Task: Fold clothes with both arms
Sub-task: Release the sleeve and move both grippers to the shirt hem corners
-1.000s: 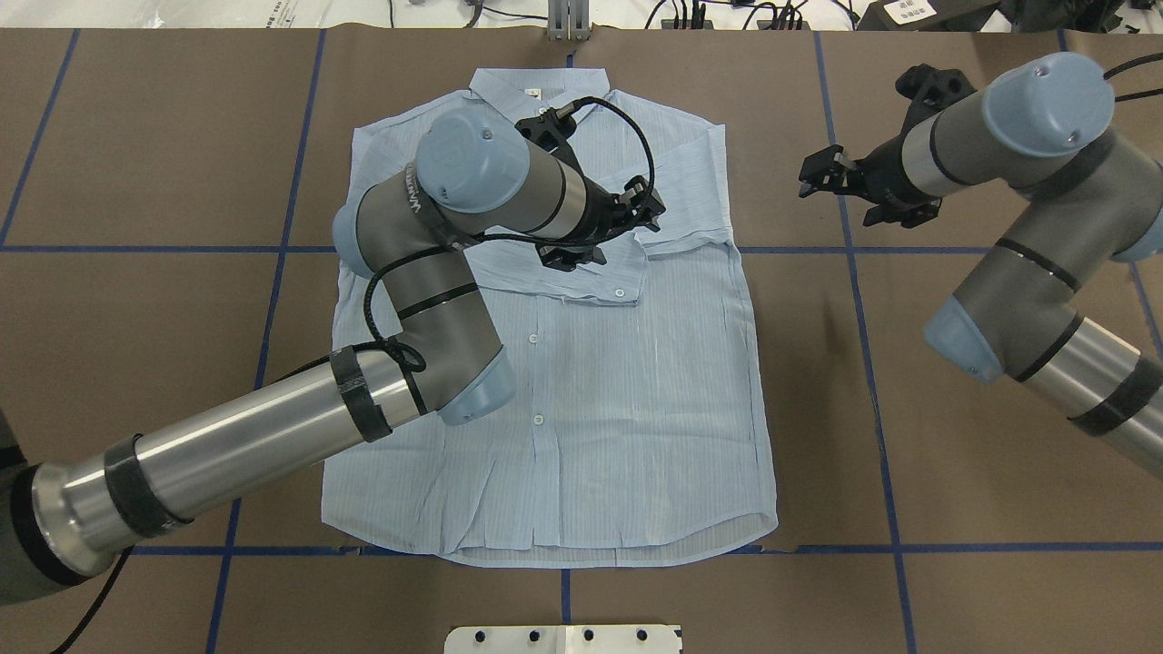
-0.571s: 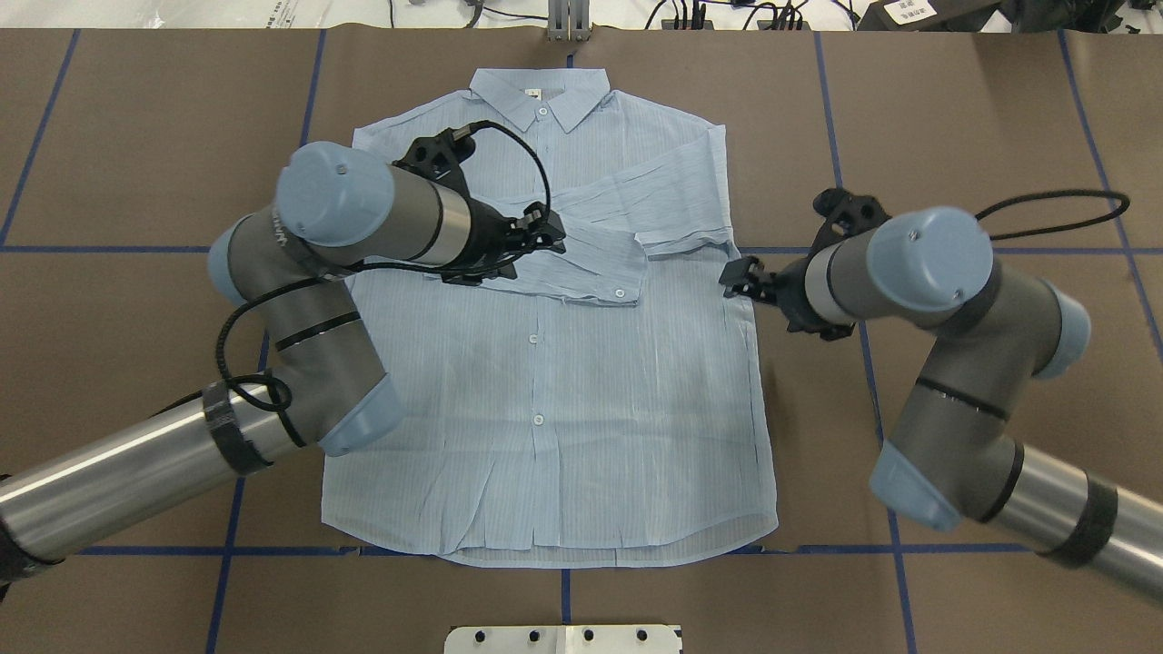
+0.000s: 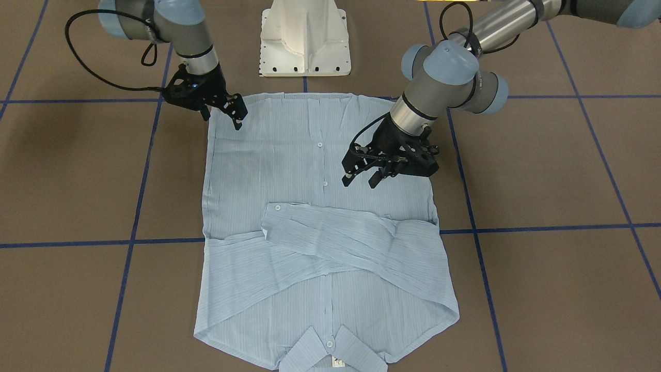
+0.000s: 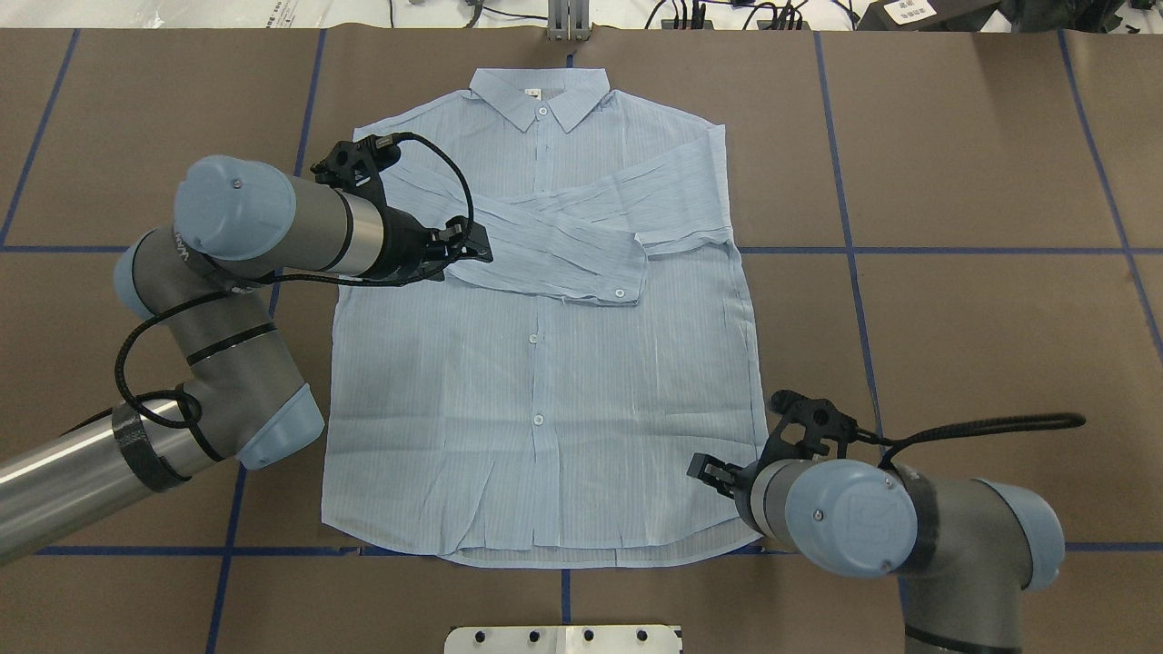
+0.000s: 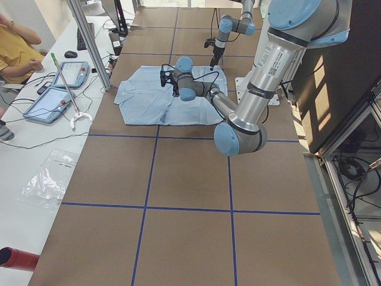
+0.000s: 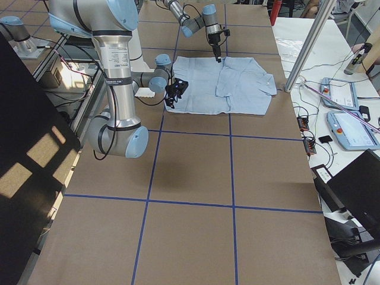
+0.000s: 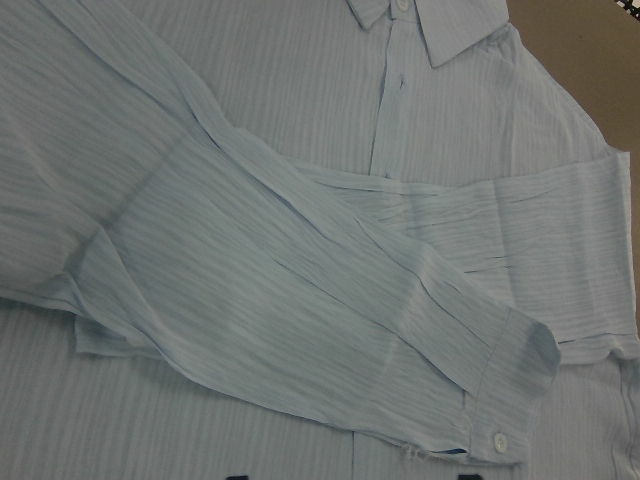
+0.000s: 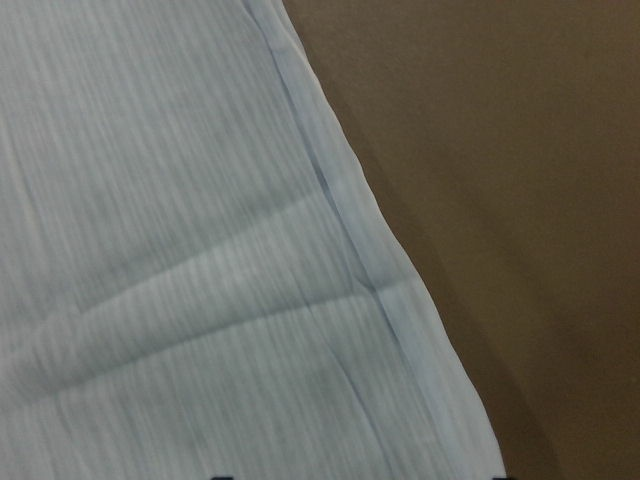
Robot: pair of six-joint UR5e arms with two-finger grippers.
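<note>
Thin light blue striped shirt [image 4: 563, 409] lies flat, sleeves crossed; body folds remain. Black left gripper [image 4: 480, 251], ten o'clock, and right gripper [image 4: 696, 468], five o'clock, both spread.

I see the light blue striped shirt [image 4: 545, 391] flat, front up, collar at twelve o'clock, sleeves crossed over the chest. My left gripper [image 4: 480, 250] hangs at ten o'clock, right gripper [image 4: 707, 472] at five, jaws apart.

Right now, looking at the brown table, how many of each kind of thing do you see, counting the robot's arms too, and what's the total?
Light blue shirt: 1
Robot arms: 2, the left arm and the right arm
White pedestal base: 1
Total: 4
</note>
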